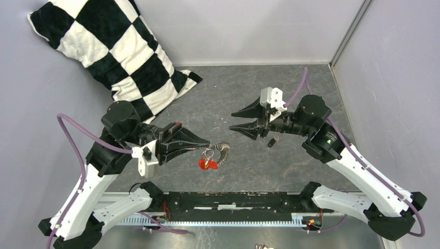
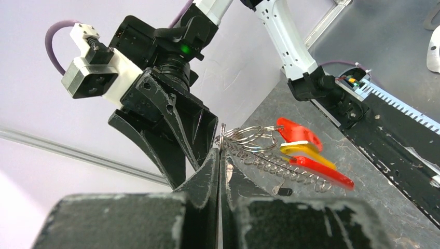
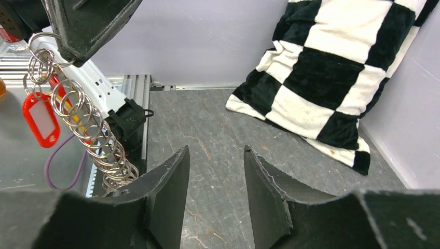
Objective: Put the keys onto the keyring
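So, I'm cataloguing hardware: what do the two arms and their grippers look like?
The left arm and right arm have white links and black joints, each trailing a purple cable. The left gripper and right gripper have black, tapering, pointed fingers. A green light glows on the right arm.

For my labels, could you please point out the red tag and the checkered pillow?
red tag (image 3: pixel 41 118): right wrist view, its flat face.
checkered pillow (image 1: pixel 119 52): top external view, near its middle.

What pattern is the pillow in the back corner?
Black-and-white checks on the pillow, clearest in the top view.
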Robot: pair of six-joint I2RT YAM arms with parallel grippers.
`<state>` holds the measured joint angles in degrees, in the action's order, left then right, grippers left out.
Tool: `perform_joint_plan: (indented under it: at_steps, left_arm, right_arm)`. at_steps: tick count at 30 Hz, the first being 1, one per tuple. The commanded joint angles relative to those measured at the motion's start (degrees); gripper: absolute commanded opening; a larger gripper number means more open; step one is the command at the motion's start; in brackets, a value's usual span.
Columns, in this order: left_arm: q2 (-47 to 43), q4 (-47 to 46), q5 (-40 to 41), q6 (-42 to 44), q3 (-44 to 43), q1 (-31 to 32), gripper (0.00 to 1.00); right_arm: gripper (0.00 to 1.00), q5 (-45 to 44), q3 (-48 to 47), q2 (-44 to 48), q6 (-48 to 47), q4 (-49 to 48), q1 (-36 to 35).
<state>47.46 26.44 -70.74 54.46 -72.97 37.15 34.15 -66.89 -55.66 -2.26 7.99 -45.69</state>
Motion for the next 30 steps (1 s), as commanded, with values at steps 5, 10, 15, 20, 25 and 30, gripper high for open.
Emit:
perform_joint_plan:
  at_steps: [5,10,15,20,25,30]
  left_arm:
    - [2.12,5.66,6.91,-9.11,-1.82,0.21,0.02]
    - [7.42,10.4,20.97,-21.18,-3.73,0.23,0.02]
    - [11.58,11.24,32.14,-33.65,-3.86,0.21,0.02]
    - [13.61,11.17,36.9,-41.76,-3.57,0.14,0.02]
    - [13.66,8.52,38.57,-50.88,-1.47,-0.44,0.02]
    - [12.45,3.54,39.49,-60.39,1.63,-1.22,0.02]
  right_arm:
    - [0.49,-1.54,-2.17,0.49,0.08,-1.69,0.23]
    - [0.51,-7.56,-1.99,0.64,-0.13,-0.99,0.29]
    - [0.54,-17.92,-2.71,0.57,0.07,0.83,0.64]
    - [0.56,-25.58,-2.23,0.59,0.56,1.95,0.92]
    - [0.6,-27.33,-0.06,-0.41,2.12,2.39,1.0]
    - [0.59,-21.88,1.55,-1.84,4.1,0.85,1.11]
